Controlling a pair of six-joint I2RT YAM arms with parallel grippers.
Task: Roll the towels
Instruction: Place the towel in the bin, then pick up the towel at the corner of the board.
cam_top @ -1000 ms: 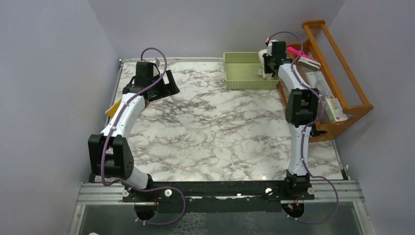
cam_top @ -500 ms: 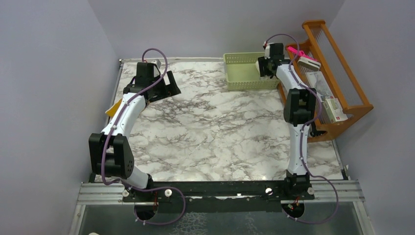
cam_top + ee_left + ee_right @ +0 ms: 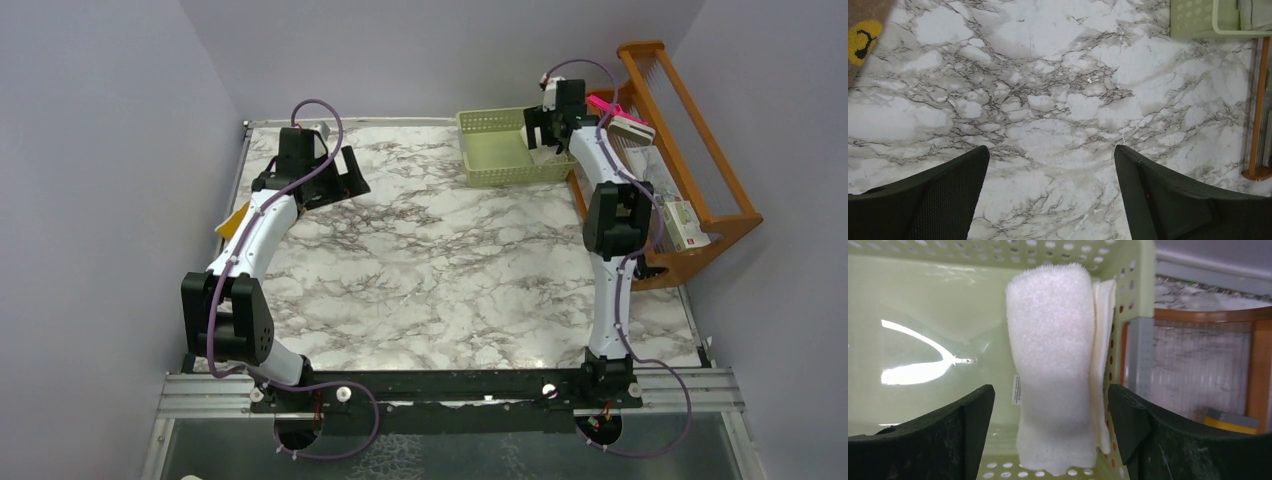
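Rolled cream-white cloth towel (image 3: 1050, 340) in pale green plastic basket (image 3: 1138, 270), counter 1 o'clock. Right pincer (image 3: 1050, 390) spread astride, not gripping. Left pincer (image 3: 1051, 150) spread. Risk: unheld roll slackens; finger snags it on lift-out.

Lilac walls (image 3: 110, 150) enclose a marble table (image 3: 450, 260) (wooden rack (image 3: 640, 48) at right).

This looks like a robot lab. A left arm (image 3: 255, 225) and a right arm (image 3: 612, 225) are bolted to a metal rail (image 3: 200, 397) at the near edge of a marble-look table (image 3: 440, 270). Plain purple walls (image 3: 110, 150) stand close around the table.
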